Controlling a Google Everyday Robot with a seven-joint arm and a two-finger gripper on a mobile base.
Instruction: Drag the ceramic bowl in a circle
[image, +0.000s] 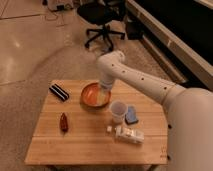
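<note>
On the table (82, 142), the gripper (103, 93) at the right edge of the ceramic bowl (91, 98), cup (117, 111) just beside.

Warm, dim light, seemingly overhead; glare on floor (20, 47) left; end effector (103, 91) at rim of ceramic bowl (91, 98).

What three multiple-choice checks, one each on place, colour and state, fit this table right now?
1. Where is the tool?
A. Raised high above everything.
B. At the ceramic bowl's right rim, as the camera sees it.
C. Out of view.

2. What colour is the ceramic bowl?
A. Blue.
B. Green.
C. Orange-red.

3. How does the white cup stand?
A. Upright, mouth up.
B. On its side.
C. Upside down.

Answers:
1 B, the tool hovers at the bowl's right side.
2 C, the bowl's inside shows orange-red.
3 A, the cup's open mouth faces up, just right of the bowl.
</note>
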